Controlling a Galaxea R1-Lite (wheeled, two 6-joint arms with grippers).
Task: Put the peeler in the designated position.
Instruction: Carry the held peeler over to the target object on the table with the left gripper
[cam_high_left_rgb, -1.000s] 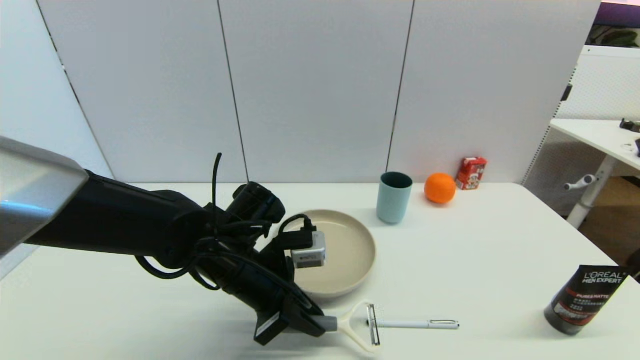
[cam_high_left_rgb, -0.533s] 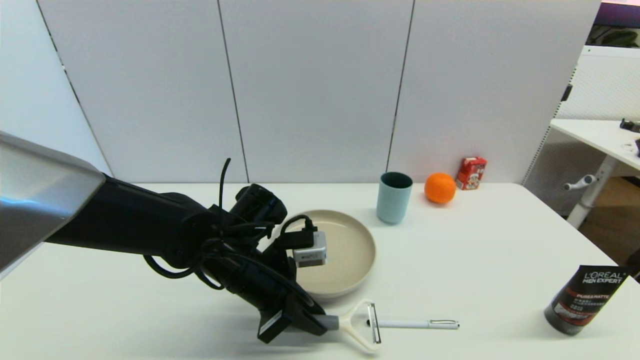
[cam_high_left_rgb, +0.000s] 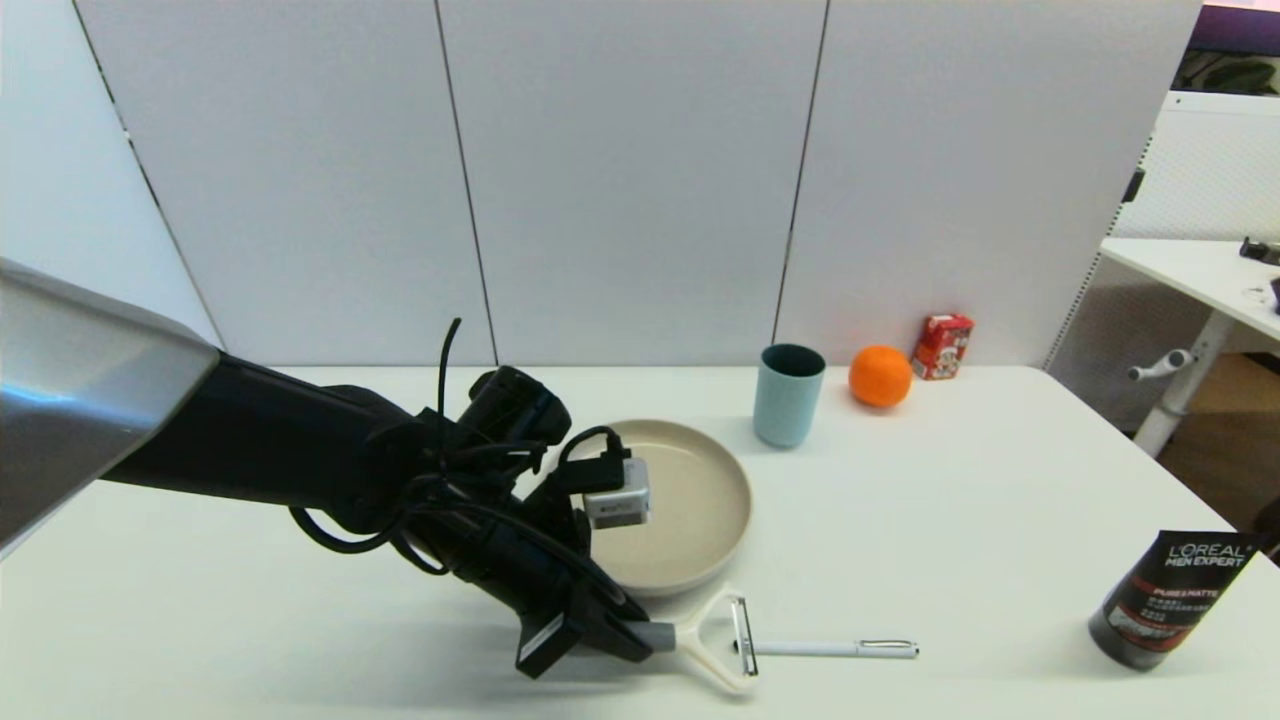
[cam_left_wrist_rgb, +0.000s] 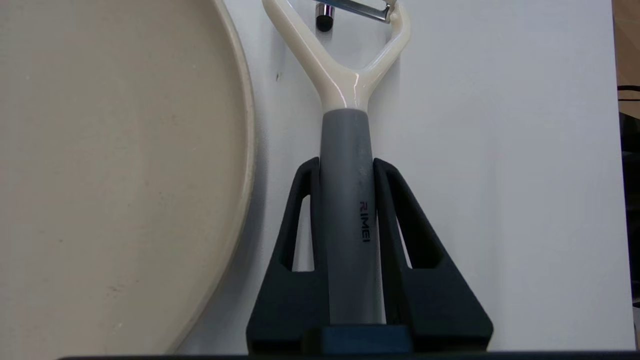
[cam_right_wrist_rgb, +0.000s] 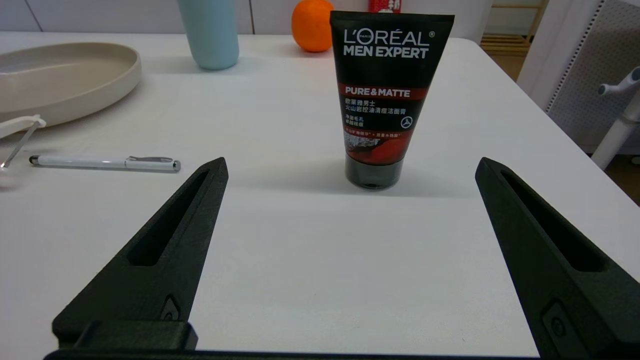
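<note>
The left gripper (cam_high_left_rgb: 640, 634) is clamped on the grey handle of the peeler (cam_high_left_rgb: 705, 645), just in front of the beige plate (cam_high_left_rgb: 735, 500) near the worktop's (cam_high_left_rgb: 950, 480) front edge. My guess: the peeler is already set down at its spot, and the next move calls for opening the gripper and letting go. Its long axis runs left to right, forked head pointing right toward the white pen (cam_high_left_rgb: 830, 649). The right gripper (cam_right_wrist_rgb: 350, 260) sits parked at far right, spread wide and empty, facing the black tube (cam_high_left_rgb: 1165, 597).
</note>
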